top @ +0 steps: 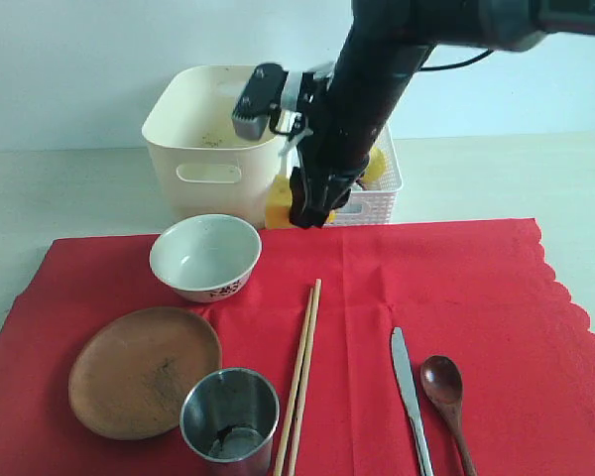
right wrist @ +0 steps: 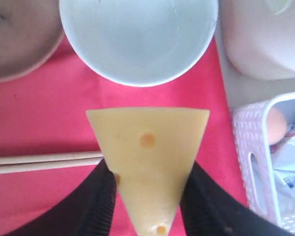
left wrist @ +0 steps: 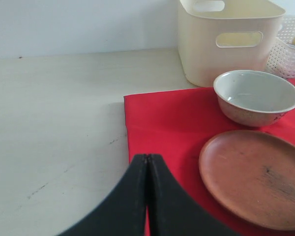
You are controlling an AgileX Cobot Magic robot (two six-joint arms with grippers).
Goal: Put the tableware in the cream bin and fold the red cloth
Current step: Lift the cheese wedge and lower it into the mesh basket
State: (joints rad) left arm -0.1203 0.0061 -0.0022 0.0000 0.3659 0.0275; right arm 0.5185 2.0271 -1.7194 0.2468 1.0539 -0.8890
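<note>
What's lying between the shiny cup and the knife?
The wooden chopsticks lie between the steel cup and the metal knife, side by side on the red cloth. The exterior view shows it.

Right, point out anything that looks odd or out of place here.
The yellow holed cheese wedge stands out: the right gripper is clamped on it near the far edge of the red cloth, though it is food, not tableware. The round brown plate also bears a dark smudge.
</note>
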